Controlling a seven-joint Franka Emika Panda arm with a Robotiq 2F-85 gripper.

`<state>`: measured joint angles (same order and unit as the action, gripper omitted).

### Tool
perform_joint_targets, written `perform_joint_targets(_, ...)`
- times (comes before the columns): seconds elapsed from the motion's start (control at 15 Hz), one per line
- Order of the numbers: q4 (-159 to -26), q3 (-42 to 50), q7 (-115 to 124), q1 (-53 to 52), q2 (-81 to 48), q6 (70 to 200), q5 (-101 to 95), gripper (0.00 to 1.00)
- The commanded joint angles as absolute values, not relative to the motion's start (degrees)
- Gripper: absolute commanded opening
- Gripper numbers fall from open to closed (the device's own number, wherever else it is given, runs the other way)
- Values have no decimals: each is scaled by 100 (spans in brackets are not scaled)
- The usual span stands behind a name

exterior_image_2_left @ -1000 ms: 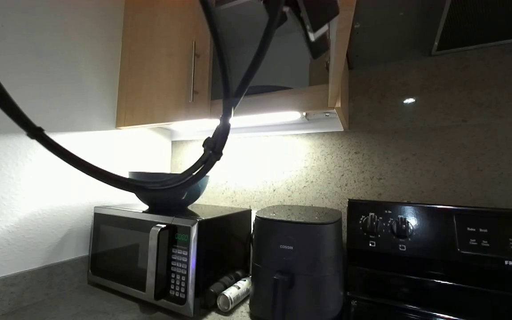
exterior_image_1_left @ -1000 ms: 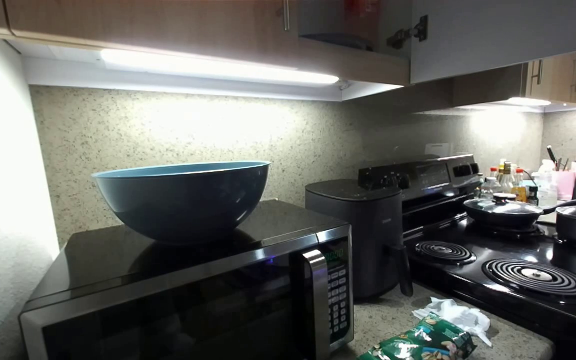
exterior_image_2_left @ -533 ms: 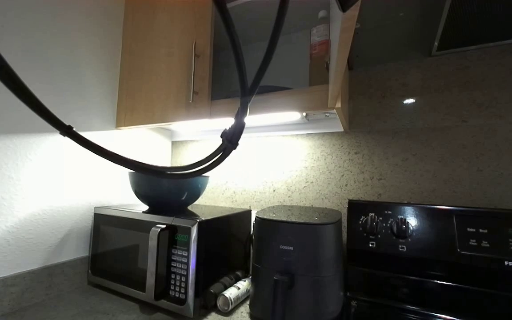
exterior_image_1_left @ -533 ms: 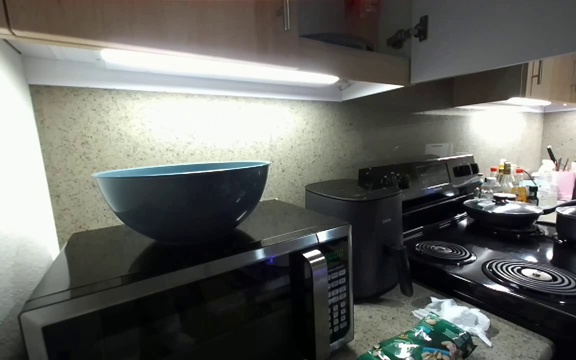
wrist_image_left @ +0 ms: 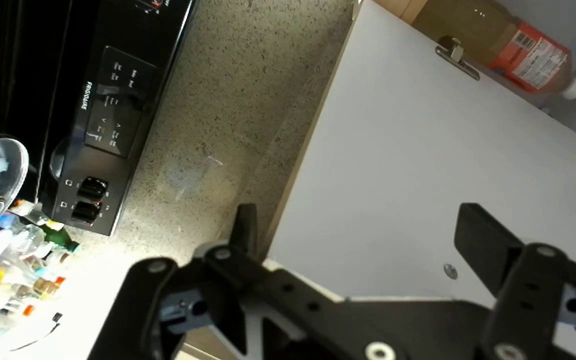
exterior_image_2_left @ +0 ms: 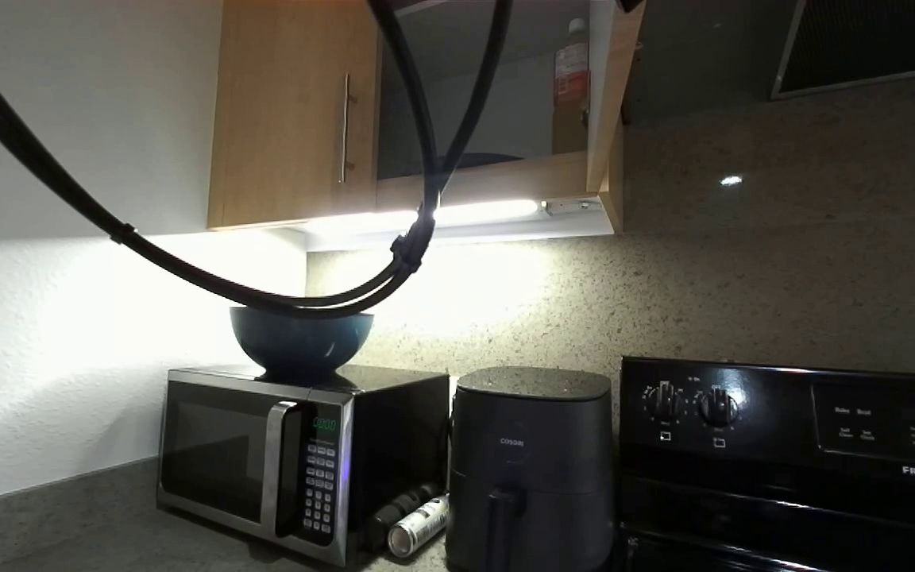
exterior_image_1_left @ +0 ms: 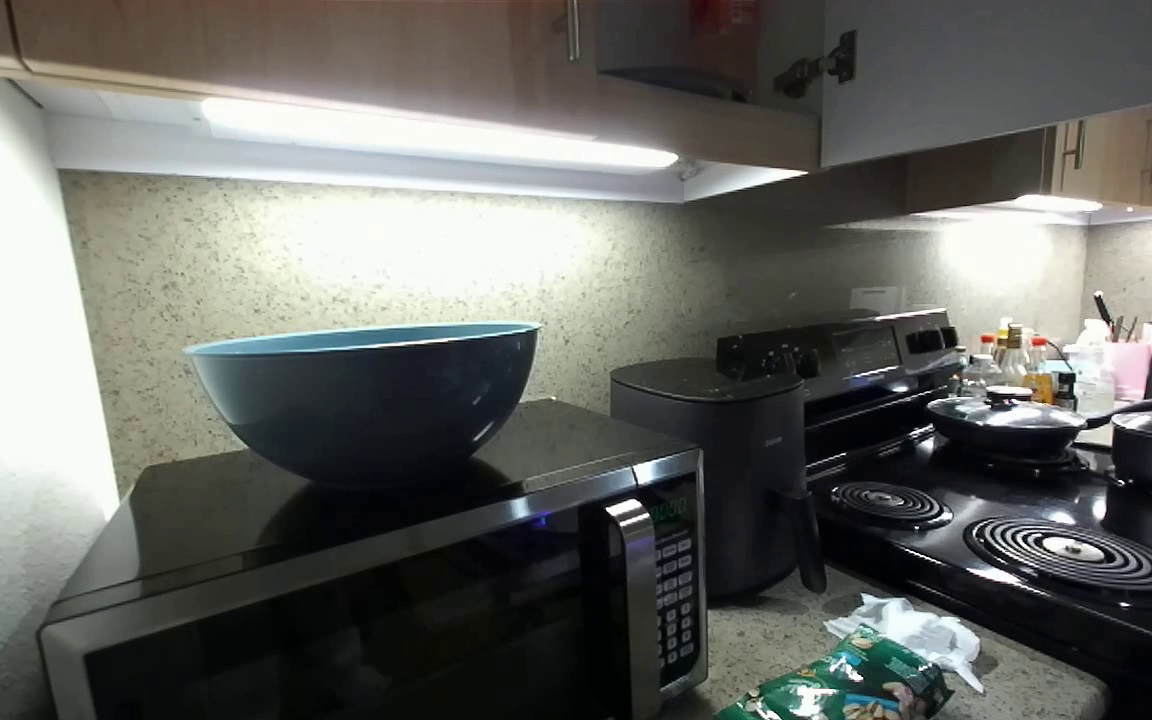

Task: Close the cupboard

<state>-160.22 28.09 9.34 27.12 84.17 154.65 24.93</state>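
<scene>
Spread wide, the claw (wrist_image_left: pixel 360 235) has hold of nothing: in the wrist view one finger (wrist_image_left: pixel 245 227) crosses the speckled backsplash (wrist_image_left: pixel 208 125) just beside the edge of the swung-out door (wrist_image_left: pixel 383 160), the other overlaps that door's inner face, and whether either touches it I cannot tell. The cupboard (exterior_image_2_left: pixel 366 143) hangs high in both exterior views, above the microwave (exterior_image_2_left: pixel 303 465) and the air fryer (exterior_image_2_left: pixel 531 469). One flat door (exterior_image_2_left: pixel 291 119) is shut, tan-brown and lightly grained, with a slim silver bar handle (exterior_image_2_left: pixel 345 127) standing upright near its edge. Its neighbour stands far out, showing a smooth, pale inner side, a narrow wood-coloured edge and a metal hinge (exterior_image_1_left: pixel 798 78). Between them the inside (exterior_image_2_left: pixel 521 103) gapes, grey and shadowed, with a wood-toned rail (exterior_image_2_left: pixel 497 179) along the front of its base. A bottle (wrist_image_left: pixel 533 65) with a red label and white cap stands inside, near the hinge; a dark curved shape (exterior_image_2_left: pixel 489 159) lies low, too shaded to name. Under the cupboard a light strip (exterior_image_1_left: pixel 436 135) glows white.
</scene>
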Motion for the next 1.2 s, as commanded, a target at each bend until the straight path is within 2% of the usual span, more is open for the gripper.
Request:
perform_joint_targets(0.0,-15942,2670,842,3134,8417,15617,3103,100)
perform_joint_targets(0.27,-15758,2695,454,3257,8444,15590,3596,100)
perform_joint_targets(0.67,-15370,2764,175,2871,8418,13849,2867,100)
perform_joint_targets(1.13,-14890,2744,118,1885,8428,12554,1761,100)
